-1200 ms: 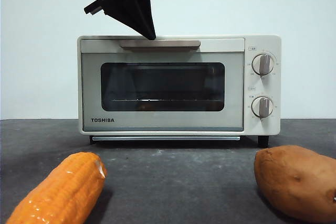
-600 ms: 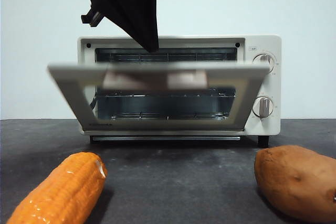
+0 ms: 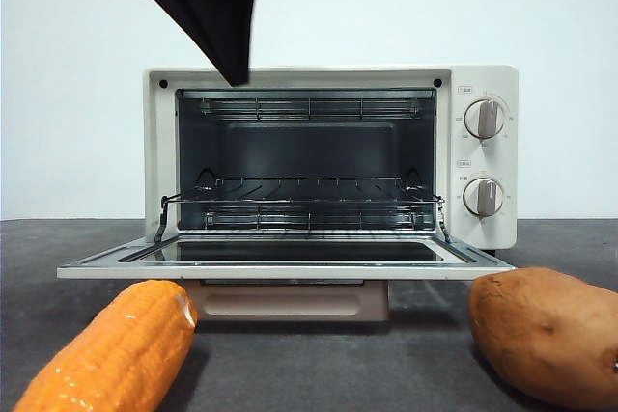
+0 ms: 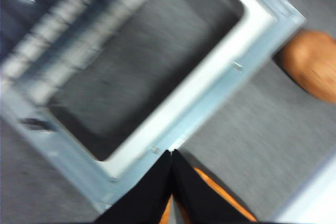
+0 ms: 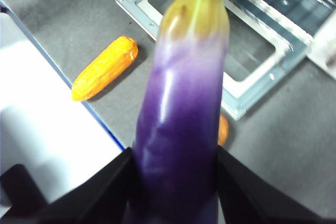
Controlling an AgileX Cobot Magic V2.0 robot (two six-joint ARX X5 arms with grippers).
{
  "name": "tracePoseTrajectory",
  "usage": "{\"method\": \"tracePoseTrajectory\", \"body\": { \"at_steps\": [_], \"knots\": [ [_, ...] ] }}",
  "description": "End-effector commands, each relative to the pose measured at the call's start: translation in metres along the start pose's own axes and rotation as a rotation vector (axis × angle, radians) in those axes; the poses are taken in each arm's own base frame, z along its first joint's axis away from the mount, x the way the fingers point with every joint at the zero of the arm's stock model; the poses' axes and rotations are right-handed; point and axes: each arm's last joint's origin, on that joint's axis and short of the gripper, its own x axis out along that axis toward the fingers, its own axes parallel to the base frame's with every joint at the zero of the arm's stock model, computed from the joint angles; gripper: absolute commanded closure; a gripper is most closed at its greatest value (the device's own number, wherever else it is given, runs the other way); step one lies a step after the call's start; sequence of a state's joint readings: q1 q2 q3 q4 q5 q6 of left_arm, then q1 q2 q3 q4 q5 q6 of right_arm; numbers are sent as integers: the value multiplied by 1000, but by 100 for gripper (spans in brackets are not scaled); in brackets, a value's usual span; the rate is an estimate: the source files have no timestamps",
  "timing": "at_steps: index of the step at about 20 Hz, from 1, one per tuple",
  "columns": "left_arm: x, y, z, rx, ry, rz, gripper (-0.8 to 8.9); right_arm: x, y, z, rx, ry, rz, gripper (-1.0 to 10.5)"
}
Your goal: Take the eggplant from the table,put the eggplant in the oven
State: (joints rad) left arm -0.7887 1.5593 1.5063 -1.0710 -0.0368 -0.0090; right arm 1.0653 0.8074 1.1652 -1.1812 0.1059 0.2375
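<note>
1. Pickup's done: the right claw (image 5: 173,182) is clamped on the eggplant (image 5: 181,108), up off the desk (image 3: 319,364), stem end aimed at the oven (image 3: 483,84).
2. The door (image 3: 280,262) lies fully down and flat, so the rack (image 3: 299,202) is clear to take it. Left to do: slide the eggplant in.
3. The left claw (image 4: 171,153) is pinched shut on nothing, at 11 o'clock above the oven.
4. A second ago the door was closed, then half down; now it's open, and that claw is off the handle.
5. The corn (image 3: 106,349) and sweet potato (image 3: 546,330) haven't budged.
</note>
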Motion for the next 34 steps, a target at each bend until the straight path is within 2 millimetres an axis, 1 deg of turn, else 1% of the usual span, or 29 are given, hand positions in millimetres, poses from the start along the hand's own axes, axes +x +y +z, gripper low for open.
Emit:
{"method": "tracePoseTrajectory", "body": {
  "at_steps": [1, 4, 7, 9, 13, 16, 18, 21, 23, 25, 28, 30, 34],
  "knots": [
    [-5, 7, -5, -52, -79, 33, 808, 12, 6, 13, -91, 4, -5, 781],
    [-4, 23, -26, -123, -130, 69, 808, 35, 10, 27, -180, 30, -74, 781],
    [2, 44, -59, -237, -196, 111, 808, 65, 15, 45, -298, 26, -143, 781],
    [6, 57, -83, -302, -239, 147, 808, 87, 14, 59, -317, -5, -241, 781],
    [15, 78, -121, -433, -273, 201, 808, 140, 14, 80, -448, 1, -301, 781],
    [22, 91, -140, -551, -290, 176, 808, 179, 14, 92, -596, 19, -389, 781],
    [25, 99, -146, -595, -298, 164, 808, 205, 15, 97, -716, 32, -474, 781],
    [28, 107, -151, -630, -342, 118, 808, 239, 12, 100, -858, 75, -552, 781],
    [27, 111, -152, -641, -363, 98, 808, 256, 7, 102, -891, 83, -602, 781],
    [27, 113, -152, -643, -376, 81, 808, 271, -2, 105, -873, 68, -653, 781],
    [27, 113, -152, -637, -381, 83, 808, 284, -16, 104, -844, 78, -674, 780],
    [26, 113, -151, -635, -389, 82, 808, 286, -22, 104, -826, 87, -688, 737],
    [26, 113, -151, -629, -396, 63, 808, 286, -25, 104, -789, 79, -689, 653]
  ]
}}
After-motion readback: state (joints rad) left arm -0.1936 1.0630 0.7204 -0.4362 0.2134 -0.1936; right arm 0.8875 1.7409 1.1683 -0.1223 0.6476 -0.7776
